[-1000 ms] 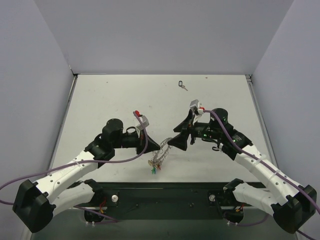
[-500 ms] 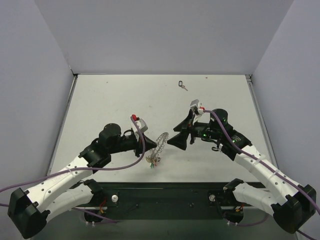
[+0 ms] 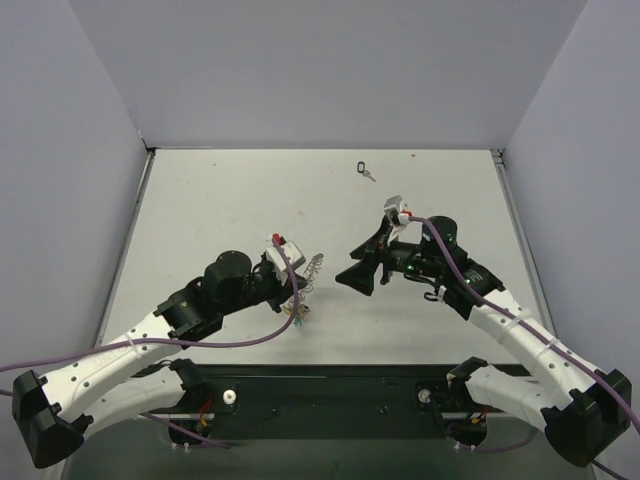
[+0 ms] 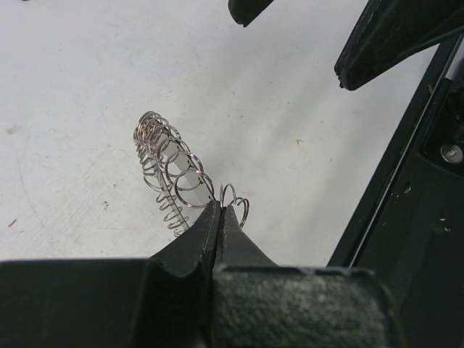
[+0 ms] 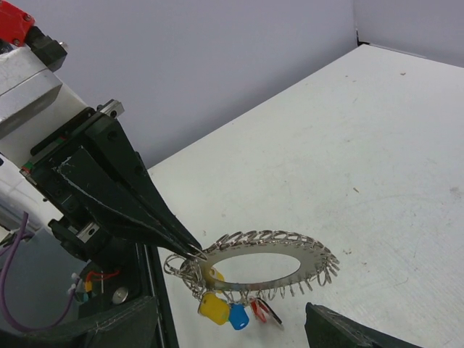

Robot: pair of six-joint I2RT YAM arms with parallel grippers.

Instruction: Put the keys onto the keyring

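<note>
The keyring (image 3: pixel 311 268), a silvery ring with a coiled rim, hangs off the table, pinched at one small loop by my left gripper (image 3: pixel 299 277), which is shut on it. In the left wrist view the jaws (image 4: pixel 220 208) are closed on a loop with the coil (image 4: pixel 168 163) beyond. In the right wrist view the keyring (image 5: pixel 270 276) carries a yellow key (image 5: pixel 214 308), a blue key (image 5: pixel 238 317) and a red key (image 5: pixel 265 312). My right gripper (image 3: pixel 352 280) is open and empty, just right of the ring. A black key (image 3: pixel 364 169) lies far back on the table.
White table (image 3: pixel 220 200) with grey walls on three sides. The black base rail (image 3: pixel 320 385) runs along the near edge. Purple cables (image 3: pixel 200 340) trail from both arms. My right gripper's fingers (image 4: pixel 391 32) show at the top of the left wrist view.
My left gripper has carried the keyring slightly to the left, away from my right gripper. The ring has turned with its keys hanging beneath. The right arm has barely moved.
</note>
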